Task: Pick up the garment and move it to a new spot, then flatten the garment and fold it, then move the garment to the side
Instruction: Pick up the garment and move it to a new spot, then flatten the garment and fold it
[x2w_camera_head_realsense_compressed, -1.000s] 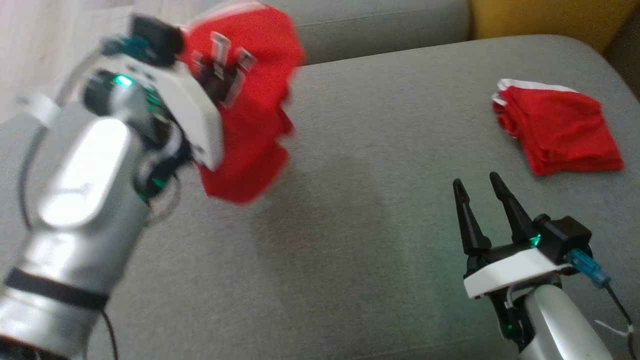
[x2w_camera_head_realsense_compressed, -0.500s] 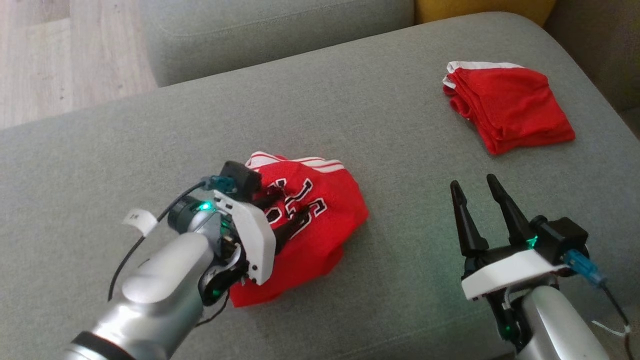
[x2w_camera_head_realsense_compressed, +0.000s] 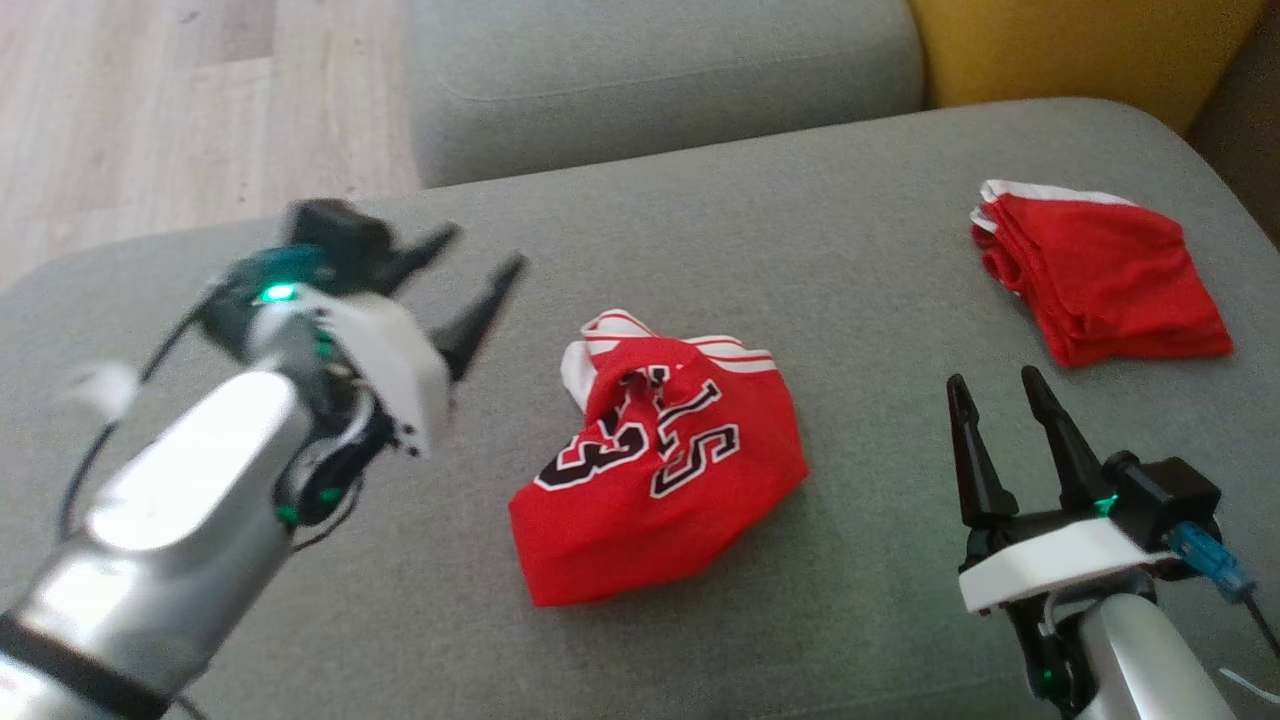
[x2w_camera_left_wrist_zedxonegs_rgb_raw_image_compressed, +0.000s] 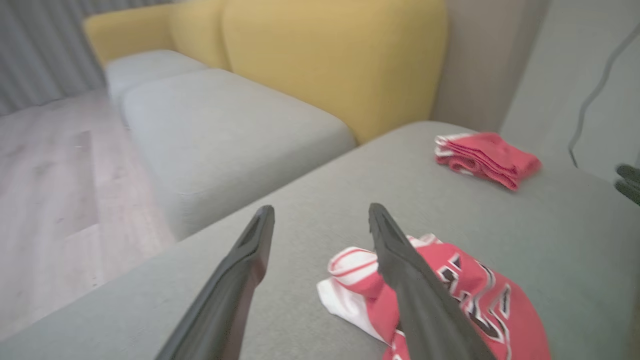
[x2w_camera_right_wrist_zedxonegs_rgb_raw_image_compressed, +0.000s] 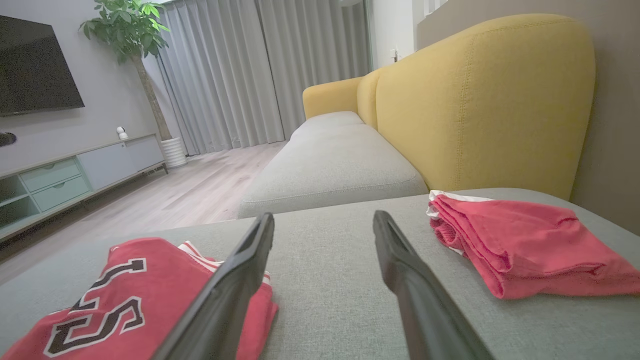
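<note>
The garment, a red jersey with white trim and black-and-white numerals, lies crumpled in a loose heap near the middle of the grey sofa cushion, and nothing holds it. The left pincer hovers to the garment's left, apart from it, its two dark fingers spread wide with nothing between them. In the left wrist view one finger crosses in front of the jersey's white-edged corner. The right pincer stands at the lower right of the head view, also spread wide and empty. It points up the cushion into the gap between the crumpled jersey and a second red garment. That one sits folded in a neat stack near the cushion's far right corner, well apart from the jersey. Bare grey fabric lies between the jersey and each pincer. Beyond the cushion's far edge sits another grey cushion, with a yellow backrest to its right and pale wood floor to its left. The right wrist view takes in the room behind: grey curtains, a potted plant, a dark television on the wall and a low cabinet beneath it
</note>
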